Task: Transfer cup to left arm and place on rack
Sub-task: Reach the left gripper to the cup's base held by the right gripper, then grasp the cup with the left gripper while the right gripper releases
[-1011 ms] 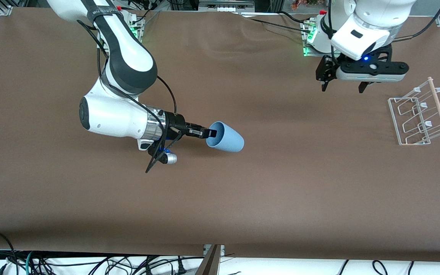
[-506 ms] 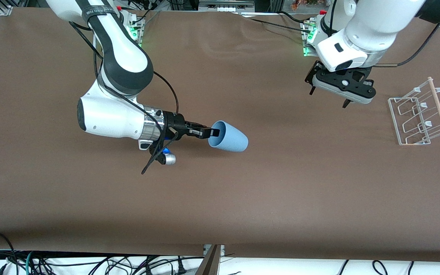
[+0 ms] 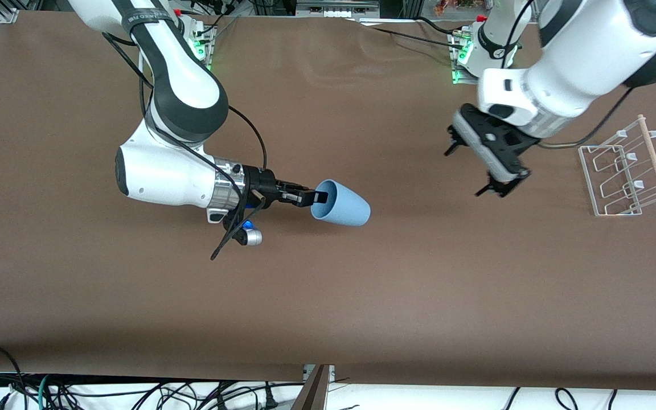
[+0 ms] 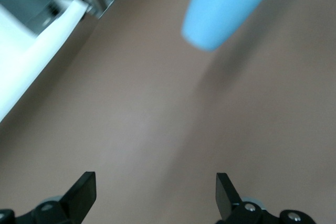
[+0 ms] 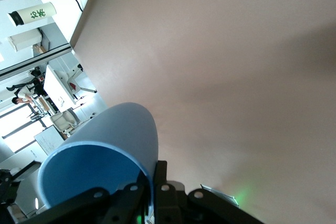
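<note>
The right gripper (image 3: 312,197) is pinching only the rim of the small light-blue tapered plastic cup (image 3: 341,204), holding it sideways over the brown table (image 3: 328,296); the left gripper (image 3: 486,163), jaws spread, is hovering between cup and white wire rack (image 3: 627,168); a knock at handover is risking levering the smooth cup loose.

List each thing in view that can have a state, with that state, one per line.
cup: held up on its side, rim pinched by the right gripper.
right gripper: shut on the cup's rim, over the table's middle.
left gripper: open, empty, in the air between cup and rack.
rack: on the table at the left arm's end, nothing on it.
</note>
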